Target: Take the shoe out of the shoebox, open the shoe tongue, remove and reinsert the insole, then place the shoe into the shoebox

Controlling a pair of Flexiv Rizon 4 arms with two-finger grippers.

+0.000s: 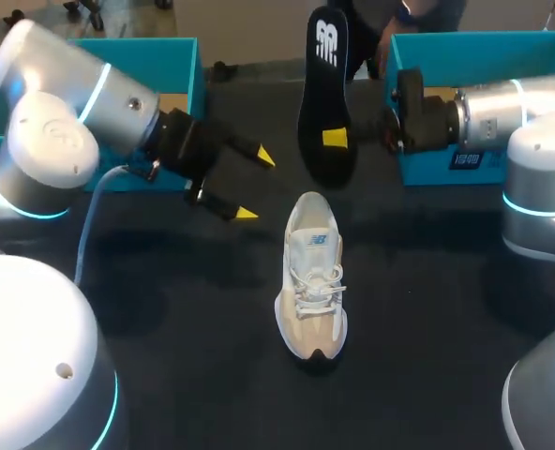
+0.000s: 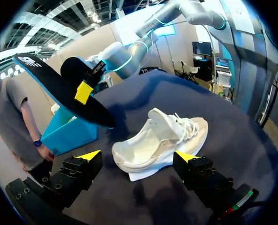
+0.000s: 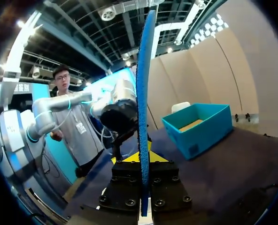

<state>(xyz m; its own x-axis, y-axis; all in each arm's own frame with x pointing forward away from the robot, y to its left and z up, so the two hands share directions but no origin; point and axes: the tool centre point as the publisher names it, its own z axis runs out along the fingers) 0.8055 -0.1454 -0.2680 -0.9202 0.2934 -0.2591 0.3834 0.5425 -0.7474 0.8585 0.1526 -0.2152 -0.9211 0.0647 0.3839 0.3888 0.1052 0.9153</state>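
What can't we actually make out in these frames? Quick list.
- Inside of the shoe: its own side wall hides it in the left wrist view; too small in the head view.
- Far finger of the right pincer: head view, behind the insole.
- Floor of the right teal box: right arm across it in the head view; its wall hides it in the left wrist view.

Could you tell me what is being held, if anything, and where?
The right gripper clamps the black insole across its wider half; the left gripper is open, holding nothing.
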